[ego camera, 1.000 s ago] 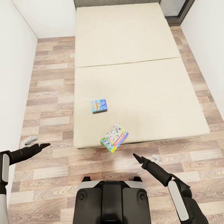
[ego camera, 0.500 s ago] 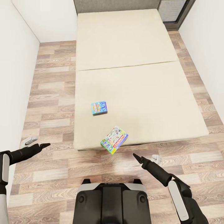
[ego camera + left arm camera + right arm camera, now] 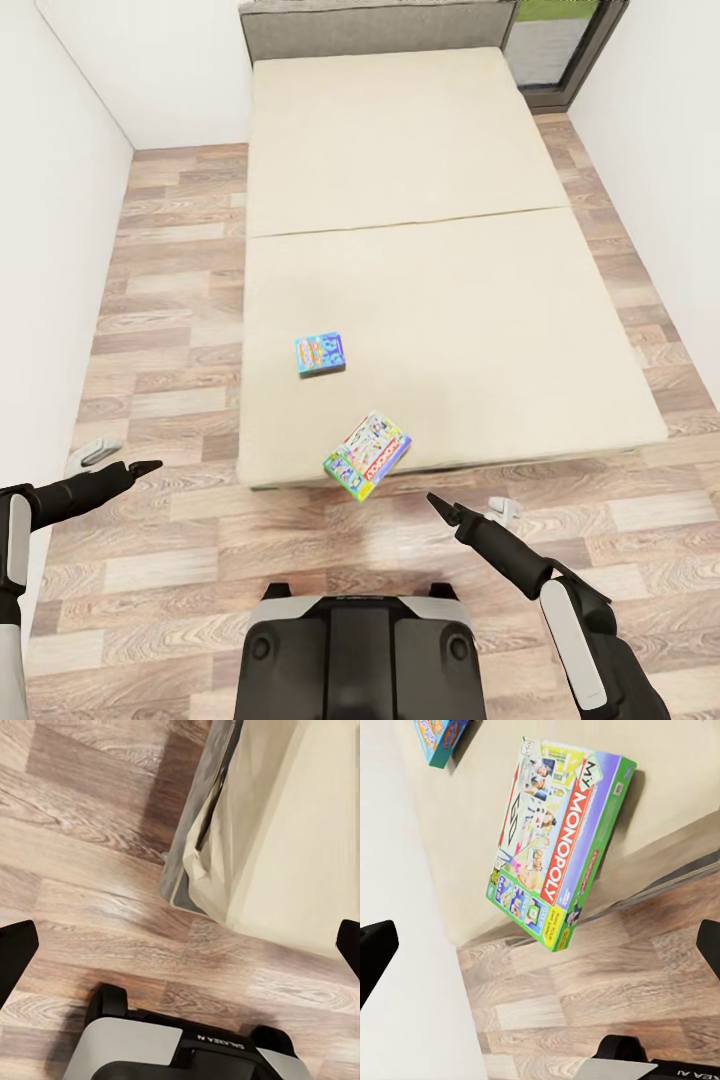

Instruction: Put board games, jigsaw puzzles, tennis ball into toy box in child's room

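White walls close in a narrow room with a wood-plank floor [image 3: 170, 560], and a large beige bed [image 3: 420, 300] with a low grey headboard [image 3: 375, 28] runs away from the robot toward a dark-framed window [image 3: 560, 45]. Two board games lie on the near half of the mattress, well apart from each other. The blue box [image 3: 320, 354] lies flat, further in from the foot edge. The Monopoly box [image 3: 367, 455], with its green and purple cover, sits right at the foot edge and hangs partly over it, turned at an angle; the right wrist view shows its corner jutting past the mattress above the floor. Both arms are held low in front of the robot's base [image 3: 360, 650], over the floor and short of the bed. The left gripper [image 3: 140, 467] and the right gripper [image 3: 437, 503] hold nothing, and in both wrist views the dark fingertips sit at opposite edges, spread wide.
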